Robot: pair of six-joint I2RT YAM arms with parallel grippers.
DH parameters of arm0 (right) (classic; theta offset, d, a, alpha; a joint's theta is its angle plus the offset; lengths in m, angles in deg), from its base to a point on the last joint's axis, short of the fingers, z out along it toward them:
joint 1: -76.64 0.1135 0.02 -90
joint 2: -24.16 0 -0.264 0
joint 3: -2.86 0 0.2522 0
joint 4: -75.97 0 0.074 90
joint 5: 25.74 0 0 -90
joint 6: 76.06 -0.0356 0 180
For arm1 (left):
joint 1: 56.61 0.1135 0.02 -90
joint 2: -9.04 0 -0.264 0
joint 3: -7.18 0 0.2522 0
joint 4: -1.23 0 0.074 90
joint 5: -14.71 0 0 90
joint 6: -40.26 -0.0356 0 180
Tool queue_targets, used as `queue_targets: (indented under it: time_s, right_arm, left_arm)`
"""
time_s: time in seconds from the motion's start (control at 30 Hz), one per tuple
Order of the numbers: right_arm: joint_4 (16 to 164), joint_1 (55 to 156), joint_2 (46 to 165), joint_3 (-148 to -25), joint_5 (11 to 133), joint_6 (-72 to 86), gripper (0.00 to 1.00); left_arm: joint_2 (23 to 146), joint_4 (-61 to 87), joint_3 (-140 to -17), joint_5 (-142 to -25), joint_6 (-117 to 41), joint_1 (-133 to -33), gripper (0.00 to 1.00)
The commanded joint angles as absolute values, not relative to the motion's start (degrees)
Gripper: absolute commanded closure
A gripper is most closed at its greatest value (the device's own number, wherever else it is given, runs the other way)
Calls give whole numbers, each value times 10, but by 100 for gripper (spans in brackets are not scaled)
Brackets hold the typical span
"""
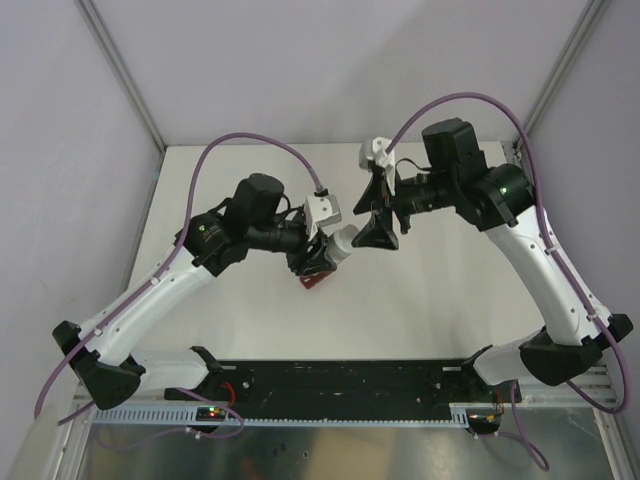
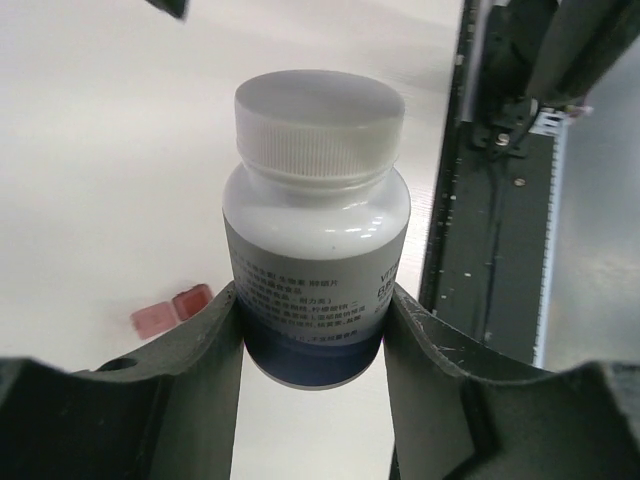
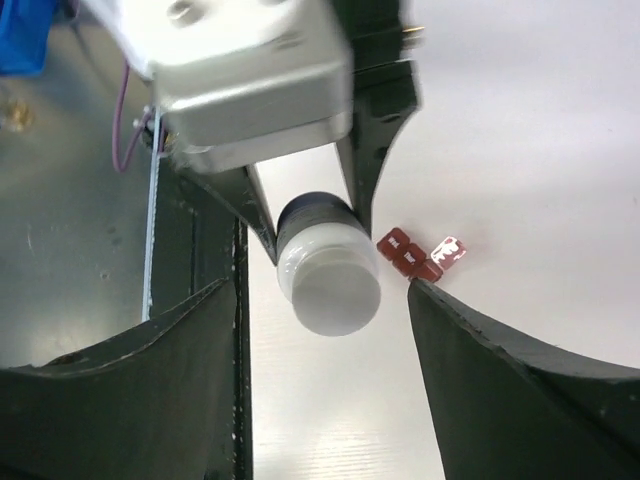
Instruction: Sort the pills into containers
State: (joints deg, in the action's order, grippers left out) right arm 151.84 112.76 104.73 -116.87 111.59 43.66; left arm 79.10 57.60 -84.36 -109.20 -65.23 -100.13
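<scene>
A white-capped pill bottle (image 1: 343, 240) hangs above the table with my left gripper (image 1: 325, 252) shut on it. In the left wrist view both fingers press the bottle (image 2: 315, 230) at its dark lower part, my left gripper (image 2: 312, 300) around it. My right gripper (image 1: 378, 235) faces the cap from the right and stands open. In the right wrist view the cap (image 3: 330, 285) sits between the wide-apart jaws of my right gripper (image 3: 320, 290), untouched. The containers, a dark red pill box (image 1: 313, 281) (image 2: 172, 310) (image 3: 412, 254), lie on the table below. No pills show.
A black rail (image 1: 340, 385) runs along the near edge between the arm bases. Grey walls close in the white table (image 1: 240, 330) on the left, back and right. A blue object (image 3: 20, 35) shows at the top left of the right wrist view.
</scene>
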Motion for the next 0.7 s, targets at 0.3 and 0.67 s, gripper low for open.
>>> queue_targets:
  time_s: [0.3,0.67]
  right_arm:
    - [1359,1068,1111,-1168,1122,151,26]
    - [1328,1058,1117,-1122,1153,114,27]
  left_arm:
    - [792,532,-875,-829,-642,-1058,100]
    - [798,508,-870,-742,-628,-1066,100]
